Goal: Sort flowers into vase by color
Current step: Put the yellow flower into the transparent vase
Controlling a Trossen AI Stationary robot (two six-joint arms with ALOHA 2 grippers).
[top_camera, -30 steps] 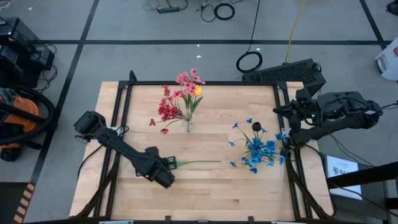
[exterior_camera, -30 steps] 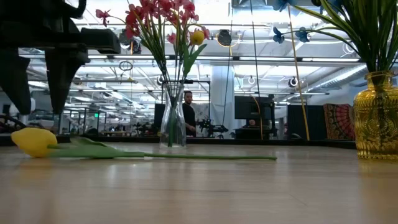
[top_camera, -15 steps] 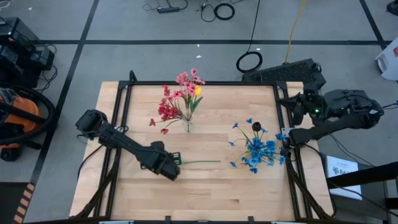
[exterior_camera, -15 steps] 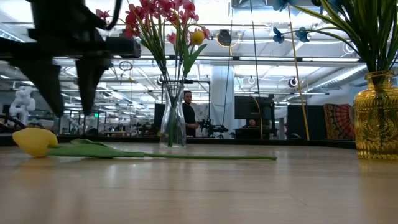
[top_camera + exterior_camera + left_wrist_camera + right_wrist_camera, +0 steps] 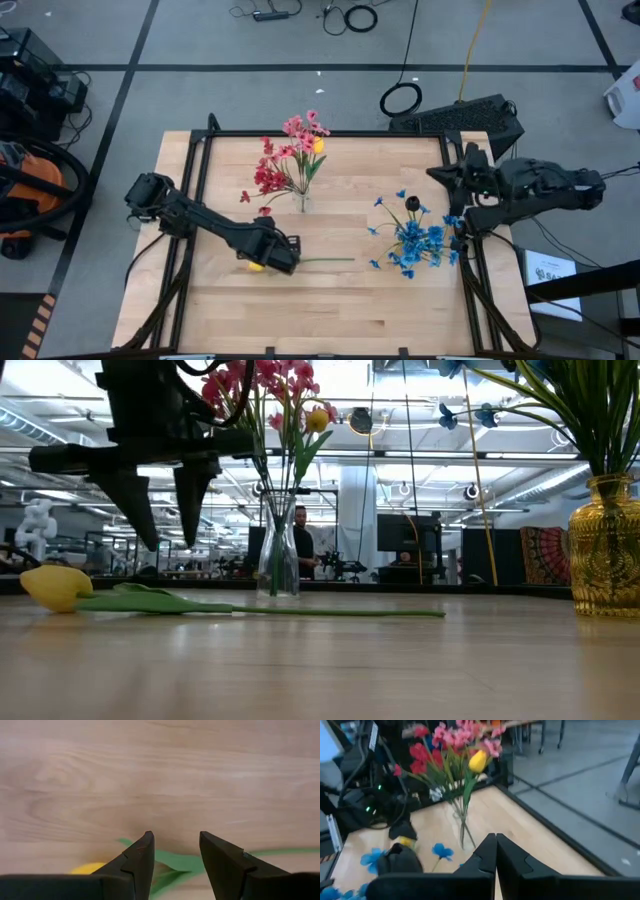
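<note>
The left gripper, fingers parted and empty, hangs above the yellow flower's stem; descending off-line could miss that thin stem.

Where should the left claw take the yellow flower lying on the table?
Grip the thin green stem just past the leaves, coming straight down. The yellow flower lies flat, so an open left claw can straddle its stem; the bud is bulky and soft.
</note>
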